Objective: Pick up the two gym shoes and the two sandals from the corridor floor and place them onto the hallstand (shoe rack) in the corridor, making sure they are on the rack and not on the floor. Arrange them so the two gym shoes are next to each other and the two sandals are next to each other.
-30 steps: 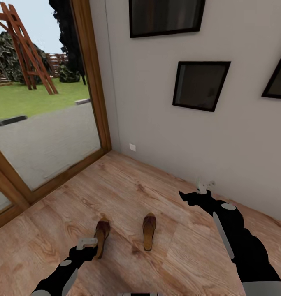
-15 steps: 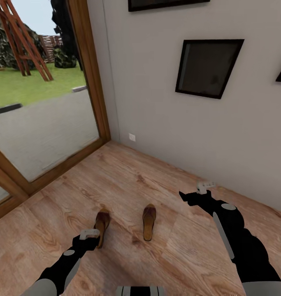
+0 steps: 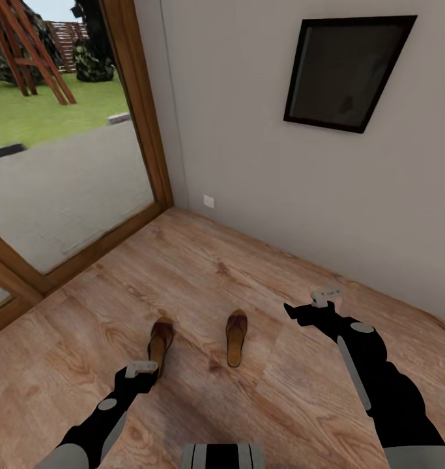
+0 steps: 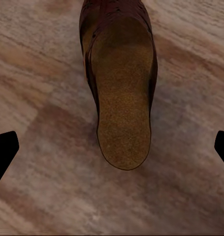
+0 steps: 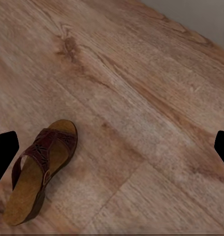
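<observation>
Sandals lay apart on the floor (image 3: 202, 260): one sandal (image 3: 160, 339) just ahead of the left end effector (image 3: 141, 368), which had drawn nearer, wide open and empty; the other (image 3: 236, 336) lay beside the empty, open right end effector (image 3: 326, 297).

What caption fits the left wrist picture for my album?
Open left gripper hovers above a brown sandal lying on the wood floor.
</observation>
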